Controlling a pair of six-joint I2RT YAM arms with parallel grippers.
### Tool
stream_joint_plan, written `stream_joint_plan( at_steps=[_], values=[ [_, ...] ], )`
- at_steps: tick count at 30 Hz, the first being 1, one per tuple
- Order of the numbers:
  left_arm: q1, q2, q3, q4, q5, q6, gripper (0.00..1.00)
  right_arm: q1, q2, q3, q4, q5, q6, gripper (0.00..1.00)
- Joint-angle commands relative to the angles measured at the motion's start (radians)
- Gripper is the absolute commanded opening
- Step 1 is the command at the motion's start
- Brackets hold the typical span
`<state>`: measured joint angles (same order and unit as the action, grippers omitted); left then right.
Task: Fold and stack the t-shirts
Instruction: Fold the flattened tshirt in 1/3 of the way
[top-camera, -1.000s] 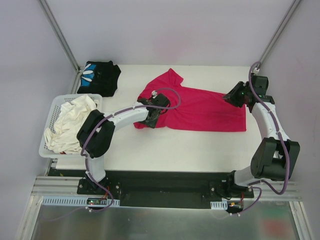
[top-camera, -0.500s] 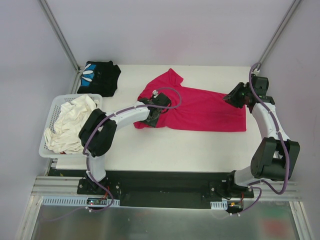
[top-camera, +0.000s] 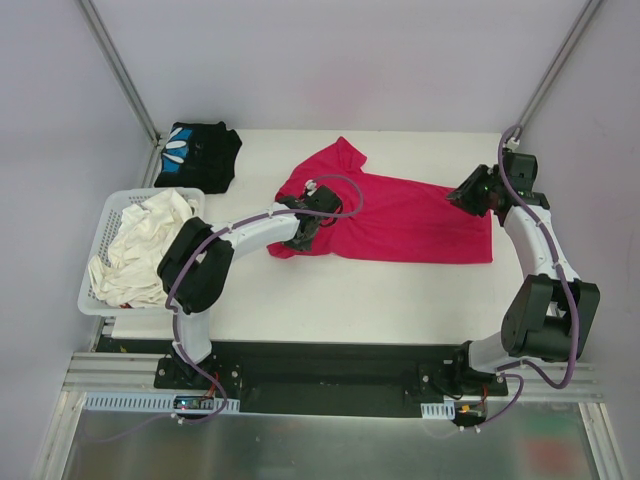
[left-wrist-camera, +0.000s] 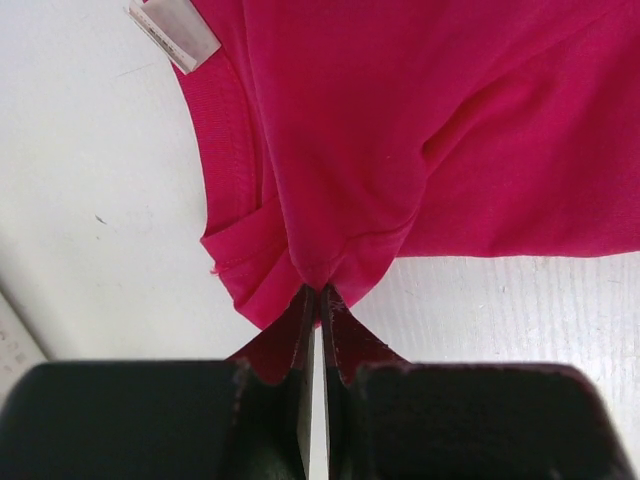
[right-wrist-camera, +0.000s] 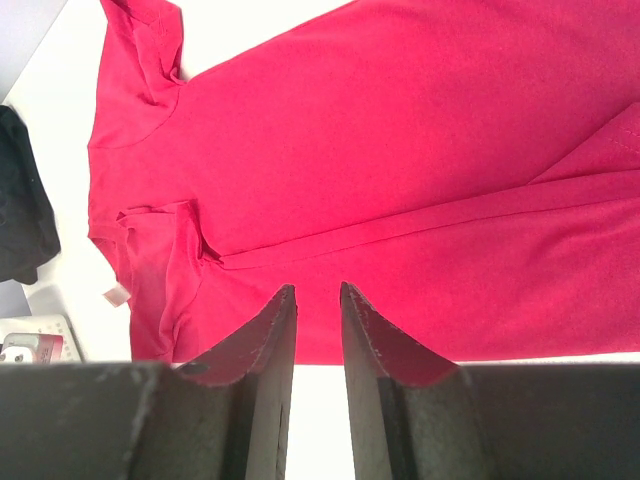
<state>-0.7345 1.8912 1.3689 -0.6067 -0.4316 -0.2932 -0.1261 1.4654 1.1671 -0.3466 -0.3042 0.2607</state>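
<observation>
A red t-shirt lies spread across the middle of the table. My left gripper is at its left end, shut on a pinched fold of the red fabric near the collar, whose white label shows. My right gripper hovers at the shirt's right end. Its jaws stand a little apart with nothing between them, above the red cloth. A folded black t-shirt with a blue and white print lies at the back left.
A white basket holding white shirts stands at the table's left edge. Bare white table lies in front of the red shirt. The black shirt also shows at the left of the right wrist view.
The left arm has shifted very slightly. The red shirt and the right arm look the same.
</observation>
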Motion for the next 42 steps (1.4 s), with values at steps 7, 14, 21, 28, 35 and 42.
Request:
stream_joint_plan(
  at_steps=[7,14,21,28,35,42],
  values=[
    [-0.005,-0.012,0.047,-0.007,-0.078,0.011,0.00,-0.007,-0.020,-0.001,0.023,0.002,-0.011,0.27],
    [0.007,0.003,0.134,-0.010,-0.125,0.017,0.00,-0.007,-0.023,-0.009,0.023,0.000,-0.015,0.27],
    [0.023,0.014,0.197,-0.021,-0.157,0.029,0.01,-0.009,-0.040,-0.017,0.021,0.014,-0.021,0.27],
    [0.066,0.031,0.255,-0.068,-0.205,0.037,0.01,-0.009,-0.033,-0.015,0.018,0.013,-0.026,0.27],
    [0.075,-0.023,0.217,-0.096,-0.222,0.045,0.02,-0.009,-0.007,-0.006,0.000,0.040,-0.020,0.31],
    [0.076,-0.024,0.190,-0.093,-0.214,0.066,0.02,-0.006,0.019,-0.052,0.015,0.066,0.012,0.34]
  ],
)
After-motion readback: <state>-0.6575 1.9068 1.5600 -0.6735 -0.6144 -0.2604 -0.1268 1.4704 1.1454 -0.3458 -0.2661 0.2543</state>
